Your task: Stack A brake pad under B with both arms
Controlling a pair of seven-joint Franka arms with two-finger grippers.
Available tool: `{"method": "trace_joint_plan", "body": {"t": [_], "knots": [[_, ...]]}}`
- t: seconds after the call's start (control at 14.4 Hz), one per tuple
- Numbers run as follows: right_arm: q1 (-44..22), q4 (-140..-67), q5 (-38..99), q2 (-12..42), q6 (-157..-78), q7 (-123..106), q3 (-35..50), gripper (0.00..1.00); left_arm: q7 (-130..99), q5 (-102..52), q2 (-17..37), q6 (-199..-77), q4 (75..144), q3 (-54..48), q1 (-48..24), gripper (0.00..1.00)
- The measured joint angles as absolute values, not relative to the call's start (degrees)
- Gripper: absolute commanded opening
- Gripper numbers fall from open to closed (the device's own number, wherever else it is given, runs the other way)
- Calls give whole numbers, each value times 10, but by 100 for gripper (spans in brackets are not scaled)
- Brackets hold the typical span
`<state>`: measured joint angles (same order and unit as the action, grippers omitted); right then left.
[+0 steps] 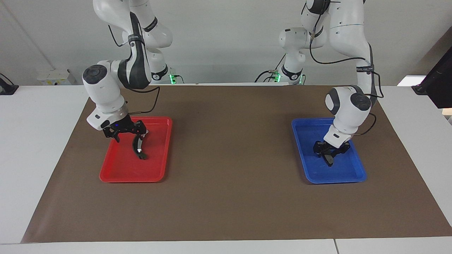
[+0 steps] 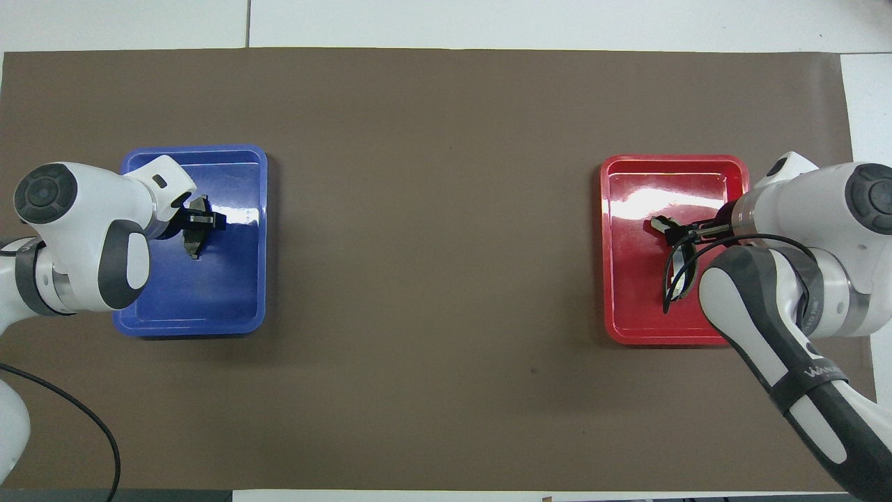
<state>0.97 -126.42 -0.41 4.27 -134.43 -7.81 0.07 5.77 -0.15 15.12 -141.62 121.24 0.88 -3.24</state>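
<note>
B, the long black crescent with a silvery strip, is in the red tray at the right arm's end of the table. It lies on the tray floor, under my right gripper. That gripper is wide open. The short dark-grey A brake pad is in the blue tray at the left arm's end. My left gripper is low in that tray and is closing on the pad. From overhead I see B, the pad, the right gripper and the left gripper.
Both trays, the red one and the blue one, sit on a brown mat that covers most of the white table. The wide stretch of mat between the trays holds nothing.
</note>
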Motion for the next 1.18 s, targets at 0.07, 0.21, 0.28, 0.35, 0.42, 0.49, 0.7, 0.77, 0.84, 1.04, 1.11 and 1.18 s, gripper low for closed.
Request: {"method": "trace_joint_plan", "body": {"t": [0.07, 0.21, 0.28, 0.35, 0.42, 0.49, 0.7, 0.77, 0.84, 1.04, 1.11, 1.18], "knots": [[10, -1274, -2, 48, -1361, -82, 1, 100, 58, -1, 146, -1404, 1210, 9, -32, 3], [10, -1286, -1, 53, -1376, -86, 1, 100, 58, -1, 141, -1394, 1210, 10, -28, 1], [10, -1292, -1, 54, -1385, -89, 1, 100, 58, -1, 139, -1387, 1209, 10, -26, 1], [10, -1298, -1, 57, -1391, -91, 0, 100, 58, -1, 133, -1372, 1203, 9, -27, 1], [12, -1303, -1, 63, -1398, -92, 0, 100, 58, -1, 125, -1347, 1192, 6, -28, 1], [14, -1306, -1, 70, -1403, -92, -1, 100, 58, -4, 118, -1320, 1175, 3, -32, 1], [18, -1306, -1, 80, -1408, -94, -1, 99, 50, -22, 106, -1273, 1124, -2, -80, 1], [18, -1306, -1, 80, -1408, -94, -1, 95, 37, -28, 106, -1272, 1118, -2, -104, 1], [17, -1306, -1, 80, -1408, -95, -1, 93, 10, -33, 106, -1272, 1116, -3, -134, 1], [18, -1307, 0, 81, -1408, -95, -1, 85, -100, -34, 107, -1276, 1116, -6, -242, 1], [18, -1307, 0, 82, -1408, -95, -1, 78, -129, -34, 108, -1283, 1116, -6, -273, 1], [18, -1307, 0, 83, -1408, -95, -1, 68, -149, -34, 110, -1291, 1116, -7, -298, 1]]}}
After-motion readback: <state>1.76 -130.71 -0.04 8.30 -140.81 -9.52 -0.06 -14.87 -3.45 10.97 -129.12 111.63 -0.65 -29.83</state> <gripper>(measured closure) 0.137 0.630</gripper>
